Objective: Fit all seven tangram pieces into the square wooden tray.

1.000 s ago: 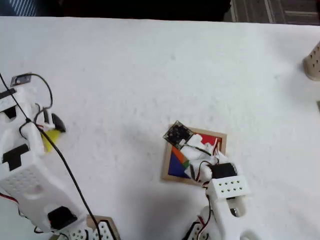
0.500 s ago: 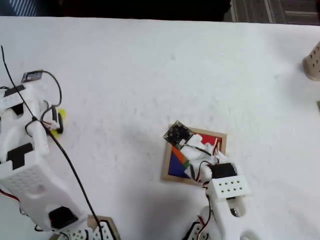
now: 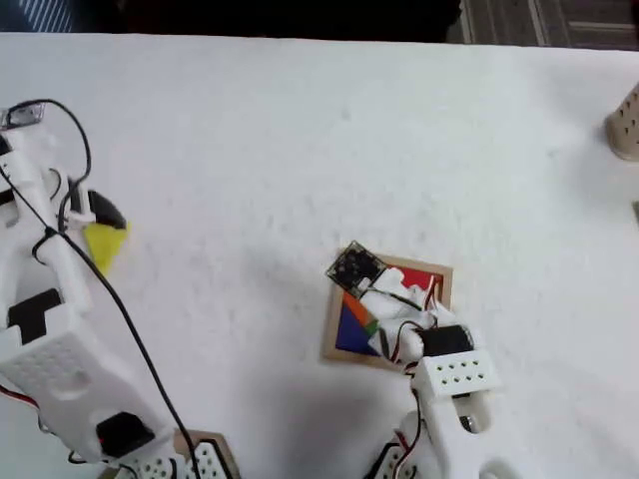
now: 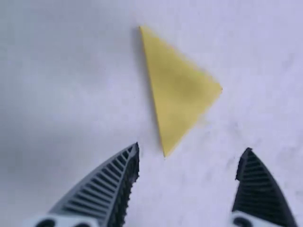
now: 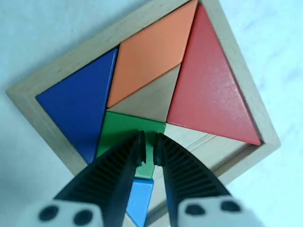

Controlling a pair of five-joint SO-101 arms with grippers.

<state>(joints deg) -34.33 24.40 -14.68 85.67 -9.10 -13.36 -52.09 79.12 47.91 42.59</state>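
Black and ribbed, the left gripper [image 4: 191, 150] stands released, its jaws spread wide above the white desk [image 3: 300, 130] and touching nothing. Just ahead of them the yellow triangle [image 4: 177, 90] lies flat, one corner pointing into the gap between the jaws. The high view places this piece [image 3: 105, 244] at the desk's left side, well apart from the wooden tray [image 3: 334, 329].

The right gripper [image 5: 149, 142] is clenched, its jaws nearly together with nothing between them, poised over the green piece [image 5: 125, 137]. Around it the right wrist view lays out what the arm mostly covers in the high view. A dark blue triangle [image 5: 80, 113], an orange parallelogram [image 5: 151, 52], a red triangle [image 5: 208, 90] and a plain wood triangle [image 5: 149, 101] sit inside the tray rim [image 5: 66, 67]. A light blue piece [image 5: 139, 194] lies beside the green one, and a strip of bare tray floor [image 5: 199, 144] shows below the red triangle.
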